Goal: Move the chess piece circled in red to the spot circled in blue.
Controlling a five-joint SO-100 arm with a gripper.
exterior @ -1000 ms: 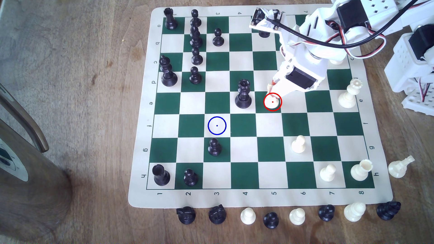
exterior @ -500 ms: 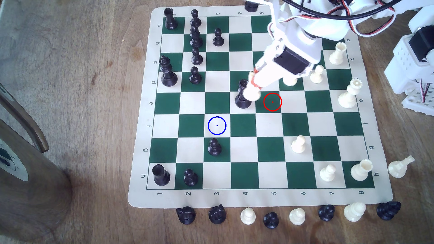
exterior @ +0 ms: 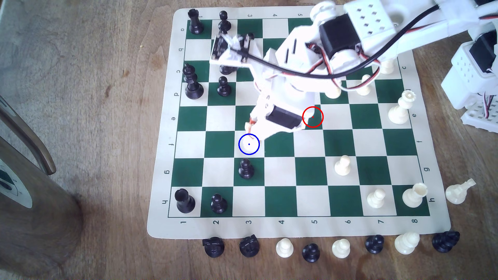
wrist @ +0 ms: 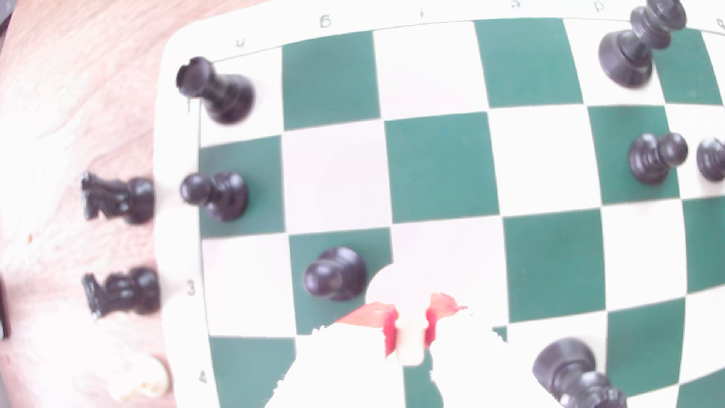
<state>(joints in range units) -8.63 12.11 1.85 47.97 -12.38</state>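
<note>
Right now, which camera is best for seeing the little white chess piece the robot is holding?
The wrist view: the cream piece sits up close between the gripper's red pads. In the exterior view the piece is a pale blob inside the blue ring, blending into its cream square.

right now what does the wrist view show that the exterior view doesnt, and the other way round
Wrist view: the red-padded fingers pinching the top of the cream chess piece, close up beside a black pawn.

Exterior view: the blue ring around that piece's base, the vacated red ring, the arm and the cream pieces along the exterior view's right.

Both: the gripper shut on the piece, the same black pawn and the green and cream board.
</note>
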